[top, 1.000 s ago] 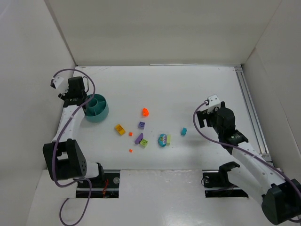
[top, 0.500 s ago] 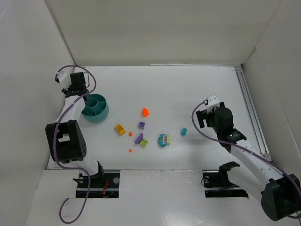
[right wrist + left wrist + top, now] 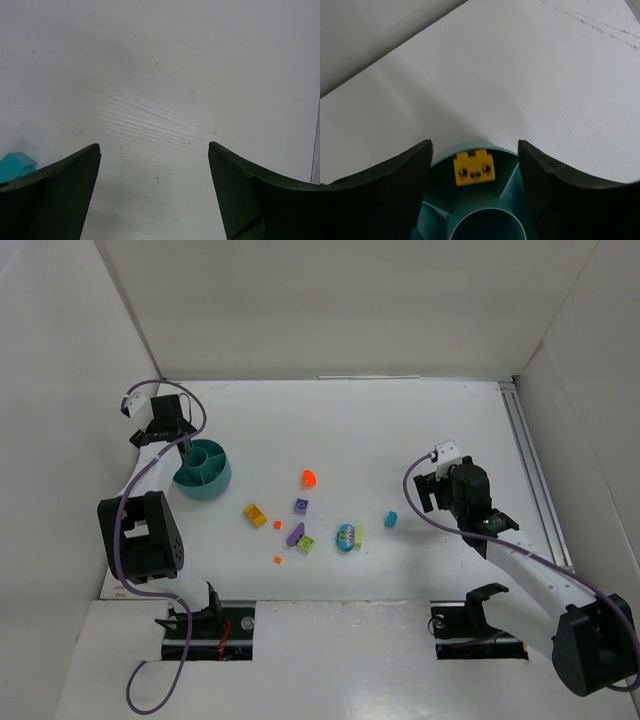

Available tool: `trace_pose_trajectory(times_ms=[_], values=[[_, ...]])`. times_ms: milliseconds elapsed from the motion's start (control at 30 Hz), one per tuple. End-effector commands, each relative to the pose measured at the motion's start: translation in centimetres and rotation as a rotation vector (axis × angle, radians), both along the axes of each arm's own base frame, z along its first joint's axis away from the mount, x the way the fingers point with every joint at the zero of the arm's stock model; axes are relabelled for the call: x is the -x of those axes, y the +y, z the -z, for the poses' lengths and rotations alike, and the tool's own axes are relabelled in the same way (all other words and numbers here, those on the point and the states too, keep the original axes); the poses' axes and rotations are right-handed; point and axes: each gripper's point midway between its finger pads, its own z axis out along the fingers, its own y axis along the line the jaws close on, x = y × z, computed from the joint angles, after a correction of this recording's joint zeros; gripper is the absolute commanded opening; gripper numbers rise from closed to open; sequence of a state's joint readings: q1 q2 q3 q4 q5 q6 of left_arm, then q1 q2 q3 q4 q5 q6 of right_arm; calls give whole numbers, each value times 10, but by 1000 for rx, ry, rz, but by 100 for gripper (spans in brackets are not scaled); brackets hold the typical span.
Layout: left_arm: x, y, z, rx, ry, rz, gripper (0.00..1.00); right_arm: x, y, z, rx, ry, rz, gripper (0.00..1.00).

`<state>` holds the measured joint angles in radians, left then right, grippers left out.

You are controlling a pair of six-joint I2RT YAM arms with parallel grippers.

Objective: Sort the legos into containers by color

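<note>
Between the spread jaws of the left gripper [image 3: 474, 149]: teal tub [image 3: 511, 184], a yellow brick [image 3: 475, 168] inside.
The white table [image 3: 400, 430] lies under both arms. The tub sits directly below the left jaws, which stand apart and grip nothing. The yellow brick shows in the wedge compartment between them, touching neither finger. The right gripper [image 3: 154, 150] hangs wide apart above the table, a cyan brick [image 3: 15, 166] just outside its left finger. Other legos [image 3: 306, 543] lie scattered between the two grippers.
</note>
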<state>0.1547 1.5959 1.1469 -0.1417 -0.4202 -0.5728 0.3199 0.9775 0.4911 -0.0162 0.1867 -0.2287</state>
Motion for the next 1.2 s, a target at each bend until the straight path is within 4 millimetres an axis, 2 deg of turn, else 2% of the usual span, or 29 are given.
trace_pose_trajectory(times_ms=[0,100,133,200,267,333,367,433,467,500,567,600,633,733,833,933,1033,1167], values=[[1,2,-30,-13,-58,1,68,-15,4,-33,-38,-94,2,92],[4,2,-36,-19,-54,6,68,-14,3,-40,-44,-115,2,92],[5,2,-44,-14,-69,0,68,-13,3,-36,-42,-106,2,92],[6,-2,-55,-5,-99,16,72,-11,4,-43,-53,-129,-7,92],[12,-8,-67,6,-136,40,77,-9,3,-43,-54,-132,-7,92],[11,-26,-77,40,-181,96,85,-8,5,-46,-61,-143,-15,92],[15,-38,-85,44,-215,130,90,-6,4,-46,-62,-146,-15,92],[14,-81,-90,91,-254,246,100,-6,6,-48,-69,-153,-25,92],[19,-117,-89,121,-264,335,100,-5,8,-51,-84,-159,-31,92],[23,-135,-87,135,-266,374,100,-4,8,-47,-82,-151,-31,92],[36,-165,-78,173,-235,419,100,-3,12,-46,-100,-146,-50,94],[43,-179,-65,214,-208,425,100,-3,12,-46,-100,-146,-50,100],[51,-200,-58,233,-183,471,100,-1,12,-45,-108,-146,-46,100],[78,-228,-21,303,-64,525,100,0,16,-45,-124,-142,-61,100],[104,-227,13,313,28,470,100,2,15,-43,-124,-142,-61,100],[124,-238,33,326,82,490,100,1,20,-45,-129,-140,-78,100],[130,-241,42,333,106,476,100,-1,23,-42,-118,-129,-76,100],[136,-223,62,270,174,386,94,-5,29,-38,-107,-105,-84,100]])
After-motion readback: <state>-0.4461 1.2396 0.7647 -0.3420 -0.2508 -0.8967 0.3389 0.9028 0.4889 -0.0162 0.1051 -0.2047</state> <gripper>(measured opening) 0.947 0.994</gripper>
